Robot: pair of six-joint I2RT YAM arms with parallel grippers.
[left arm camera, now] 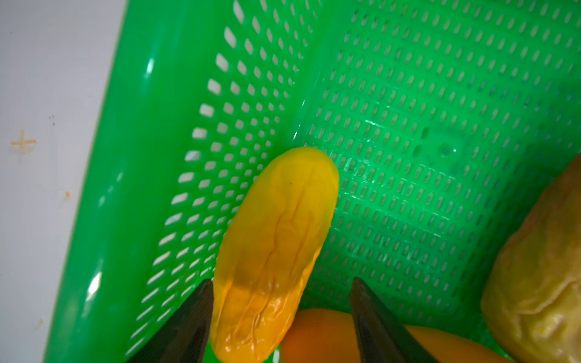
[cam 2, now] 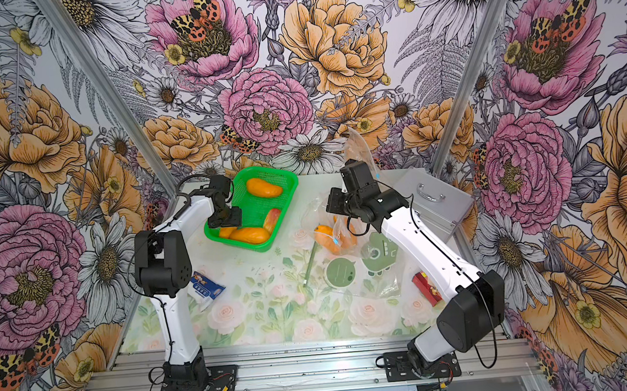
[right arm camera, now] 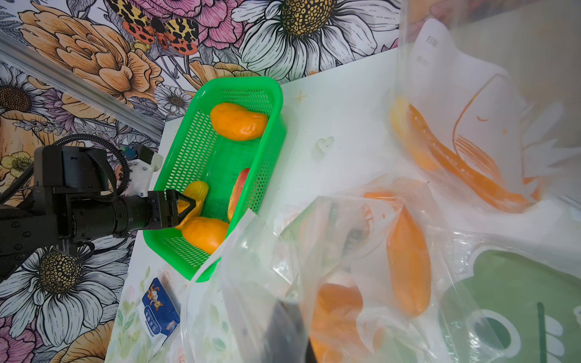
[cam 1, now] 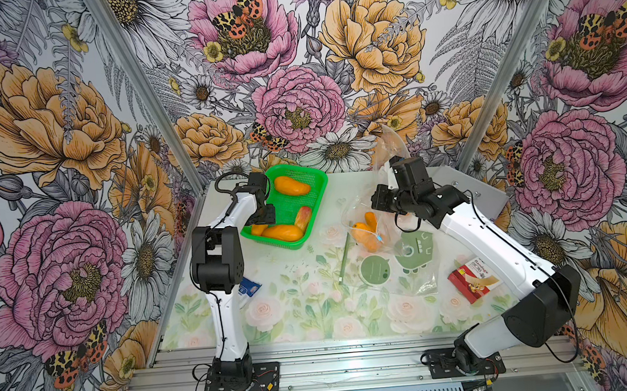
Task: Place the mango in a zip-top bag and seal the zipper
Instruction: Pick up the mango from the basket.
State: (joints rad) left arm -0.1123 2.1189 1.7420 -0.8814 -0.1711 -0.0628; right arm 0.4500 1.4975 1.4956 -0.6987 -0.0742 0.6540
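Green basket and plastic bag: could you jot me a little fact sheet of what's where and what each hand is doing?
Basket: green, at the back on the left arm's side
Basket contents: a yellow mango and three others
Left hand: open, fingers either side of the yellow mango
Right hand: closed, apparently pinching the edge of the clear bag
Bag contents: orange mangoes
Bag mouth: lifted and open, not sealed

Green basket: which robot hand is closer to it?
Left. The left gripper is down inside the basket, jaws open around a mango. The right gripper is off to the basket's side, apart from it, shut on the bag.
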